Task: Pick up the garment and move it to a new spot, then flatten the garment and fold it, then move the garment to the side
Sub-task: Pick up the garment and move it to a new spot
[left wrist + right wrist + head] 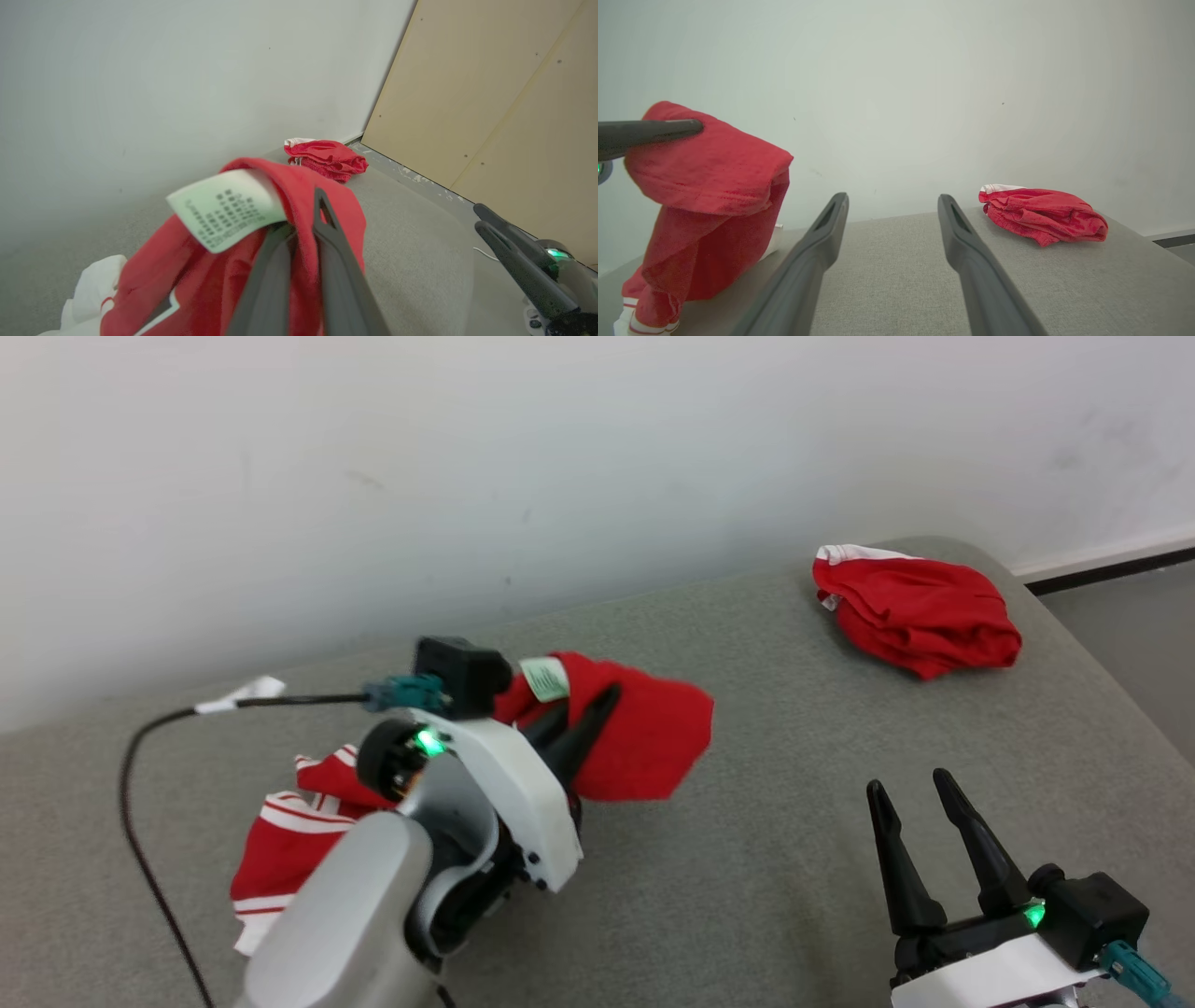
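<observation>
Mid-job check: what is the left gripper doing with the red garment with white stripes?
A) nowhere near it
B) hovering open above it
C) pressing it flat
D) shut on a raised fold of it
D: the left gripper is closed on the red white-striped garment, holding a fold of it up above the grey fabric surface.
</observation>
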